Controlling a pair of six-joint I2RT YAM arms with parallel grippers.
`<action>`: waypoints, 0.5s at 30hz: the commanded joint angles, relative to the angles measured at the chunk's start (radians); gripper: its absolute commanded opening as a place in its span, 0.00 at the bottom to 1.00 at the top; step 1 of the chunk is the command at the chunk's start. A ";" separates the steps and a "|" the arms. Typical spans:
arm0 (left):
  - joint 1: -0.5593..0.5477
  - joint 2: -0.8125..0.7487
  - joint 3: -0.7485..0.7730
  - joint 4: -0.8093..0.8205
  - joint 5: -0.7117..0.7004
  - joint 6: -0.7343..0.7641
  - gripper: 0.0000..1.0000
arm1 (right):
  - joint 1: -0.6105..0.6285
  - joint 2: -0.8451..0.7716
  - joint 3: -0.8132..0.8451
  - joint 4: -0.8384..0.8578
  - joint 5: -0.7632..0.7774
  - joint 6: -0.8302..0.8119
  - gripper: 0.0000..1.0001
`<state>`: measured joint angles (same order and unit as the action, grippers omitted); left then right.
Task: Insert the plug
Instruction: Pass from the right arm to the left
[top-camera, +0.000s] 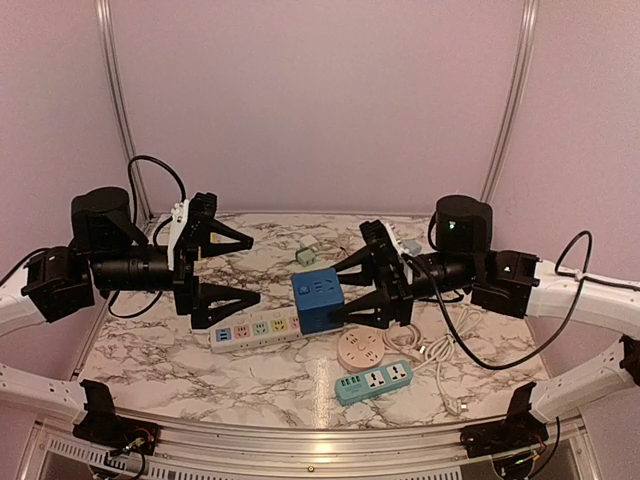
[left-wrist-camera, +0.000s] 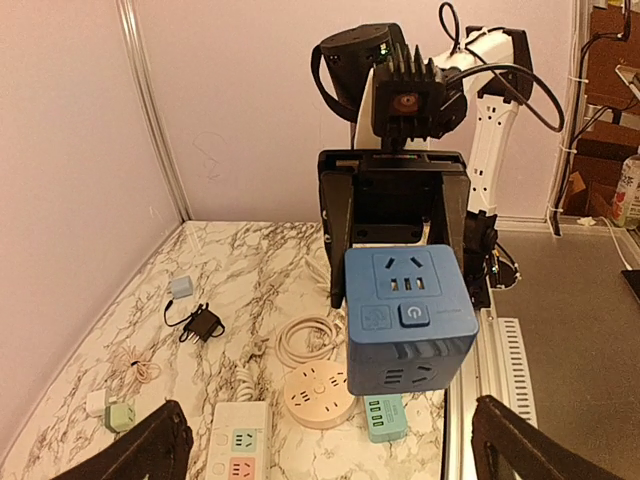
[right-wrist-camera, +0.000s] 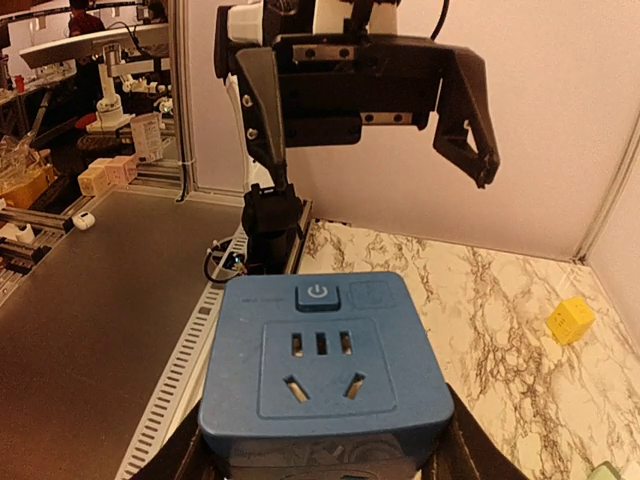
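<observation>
**right arm gripping blue socket cube as left arm is standing open**

over the marble table (top-camera: 150, 360), the two arms are facing each other. the right gripper (top-camera: 338, 296) is clamping a blue socket cube (top-camera: 318, 298) above the tabletop, its outlet face turned toward the left gripper (top-camera: 254, 268), which is hanging spread wide and holding nothing. below, a white power strip (top-camera: 255, 330), a teal power strip (top-camera: 373, 381) and a round beige socket (top-camera: 361, 350) are lying near the front. a small black plug (left-wrist-camera: 203, 322) is lying loose on the marble toward the back wall, well apart from both grippers.
</observation>
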<state>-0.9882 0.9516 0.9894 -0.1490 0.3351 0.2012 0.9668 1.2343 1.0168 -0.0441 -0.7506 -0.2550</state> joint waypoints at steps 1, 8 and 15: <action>0.006 0.019 -0.033 0.185 0.084 -0.046 0.99 | 0.006 -0.070 -0.112 0.518 0.030 0.288 0.05; 0.007 0.114 -0.002 0.250 0.198 -0.075 0.99 | 0.007 -0.064 -0.223 0.820 0.138 0.480 0.04; 0.006 0.177 0.035 0.268 0.230 -0.089 0.99 | 0.011 -0.024 -0.231 0.915 0.130 0.543 0.05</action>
<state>-0.9874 1.1084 0.9794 0.0563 0.5236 0.1318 0.9672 1.1908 0.7689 0.7132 -0.6350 0.2100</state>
